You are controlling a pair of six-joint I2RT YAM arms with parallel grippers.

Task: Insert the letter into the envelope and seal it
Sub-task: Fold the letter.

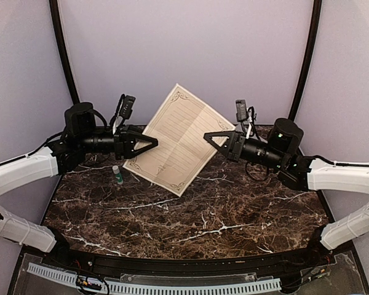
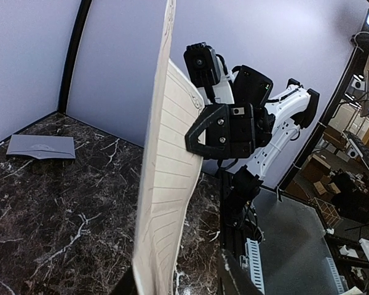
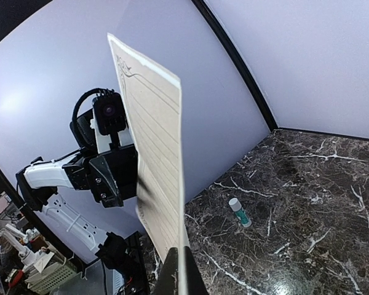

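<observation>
Hanging above table (image 1: 203, 221), letter (image 1: 181, 138), right gripper (image 1: 208, 136) clenched on one edge, left gripper (image 1: 155, 142) at other, hold unclear

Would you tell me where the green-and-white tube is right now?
Top view: the tube lies on the table's left side, below the left gripper, near the letter's left corner.

Cream rectangular paper letter (image 1: 181, 138), dark ornamental border, ruled lines: aloft, tilted, one corner up. Plain grey paper envelope (image 2: 42, 146): flat on dark marble table (image 1: 190, 221), well apart.
</observation>
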